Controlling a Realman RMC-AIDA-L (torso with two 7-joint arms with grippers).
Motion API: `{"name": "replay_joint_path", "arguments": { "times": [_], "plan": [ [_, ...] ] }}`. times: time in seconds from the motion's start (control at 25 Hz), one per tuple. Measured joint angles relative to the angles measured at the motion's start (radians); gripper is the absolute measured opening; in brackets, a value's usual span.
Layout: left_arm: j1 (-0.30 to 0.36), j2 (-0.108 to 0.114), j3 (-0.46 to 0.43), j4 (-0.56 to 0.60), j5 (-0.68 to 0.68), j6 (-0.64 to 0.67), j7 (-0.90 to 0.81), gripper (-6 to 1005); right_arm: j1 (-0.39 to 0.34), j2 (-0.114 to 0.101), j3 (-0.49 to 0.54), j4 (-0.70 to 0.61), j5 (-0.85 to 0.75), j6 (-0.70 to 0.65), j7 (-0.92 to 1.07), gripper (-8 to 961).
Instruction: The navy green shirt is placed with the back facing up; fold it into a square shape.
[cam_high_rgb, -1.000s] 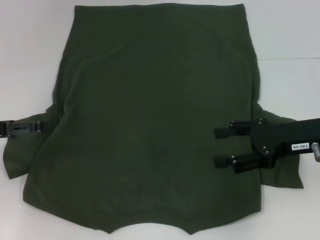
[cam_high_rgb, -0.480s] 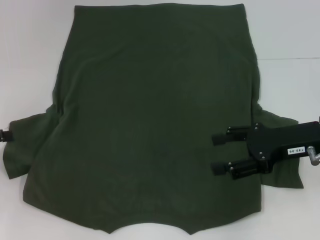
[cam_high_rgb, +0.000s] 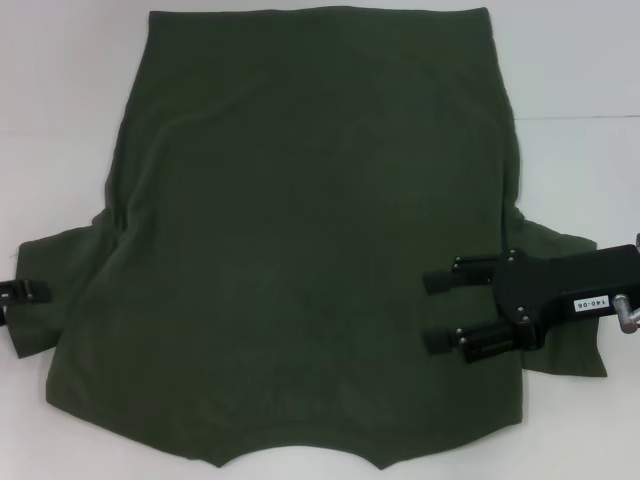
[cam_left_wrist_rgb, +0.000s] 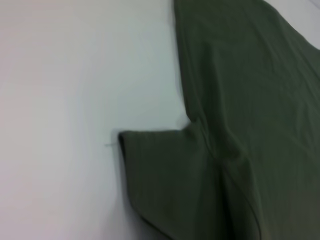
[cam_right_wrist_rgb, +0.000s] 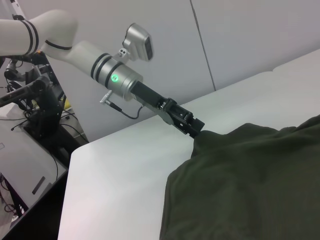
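The navy green shirt (cam_high_rgb: 310, 230) lies spread flat, plain side up, hem far and collar near me, covering most of the table. My right gripper (cam_high_rgb: 432, 312) is open and hovers over the shirt's right side, beside the right sleeve (cam_high_rgb: 575, 345), with nothing between its fingers. My left gripper (cam_high_rgb: 30, 292) sits at the outer edge of the left sleeve (cam_high_rgb: 60, 270). From the right wrist view the left gripper (cam_right_wrist_rgb: 192, 125) touches the sleeve's tip where the shirt (cam_right_wrist_rgb: 250, 180) ends. The left wrist view shows the left sleeve (cam_left_wrist_rgb: 165, 180) lying flat.
The white table (cam_high_rgb: 60, 100) shows bare on both sides of the shirt. The right wrist view shows the table's edge (cam_right_wrist_rgb: 70, 165) beyond the left arm, with racks and cables (cam_right_wrist_rgb: 35, 100) on the floor past it.
The left sleeve, as earlier, lies spread outward. My left gripper drew back to the left, then came slightly right and nearer. My right gripper shifted a little nearer.
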Motion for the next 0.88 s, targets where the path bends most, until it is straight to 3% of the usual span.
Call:
{"name": "replay_joint_path", "arguments": {
  "times": [0.56,0.8,0.88],
  "plan": [
    [-0.024,0.0,0.047,-0.047,-0.004,-0.033,0.001,947,0.002,0.0,-0.001,0.0,-0.014,0.01,0.0,915],
    [-0.026,0.0,0.054,-0.047,-0.001,-0.051,-0.005,848,0.002,-0.001,-0.001,0.0,-0.015,0.01,0.003,915],
    [-0.026,0.0,0.056,-0.047,-0.001,-0.053,-0.006,770,0.002,-0.001,-0.001,0.0,-0.015,0.01,0.003,915]
  ]
}}
